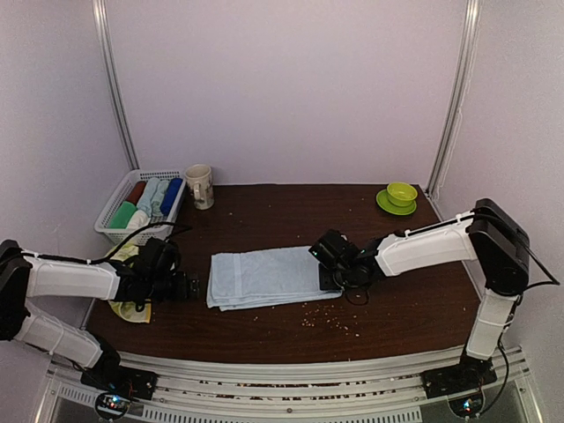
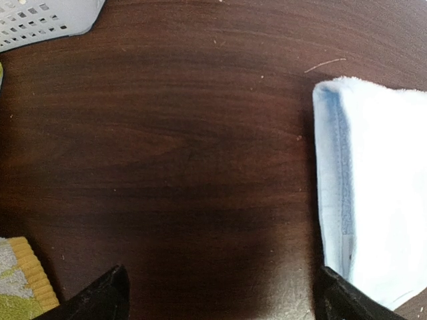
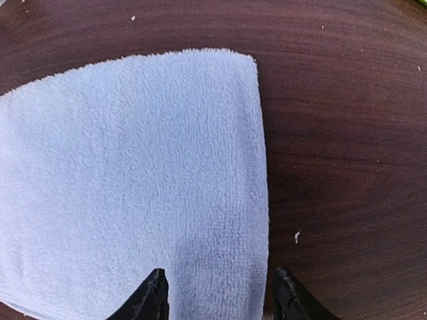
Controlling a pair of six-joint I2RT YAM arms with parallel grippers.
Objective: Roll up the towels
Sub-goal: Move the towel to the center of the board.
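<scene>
I am hovering my half-open right gripper [image 3: 220, 297] over the end of the pale blue towel [image 3: 133, 173], aiming to pinch its edge squarely; my left gripper [image 2: 223, 297] is sitting wide open.

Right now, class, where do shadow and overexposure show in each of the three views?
Top external: even light, the pale blue towel clear, no glare. Left wrist: a pale glare shows on the table between the fingers of the left gripper; the towel washes out white. Right wrist: a grey shadow falls on the towel just ahead of the right gripper.
</scene>
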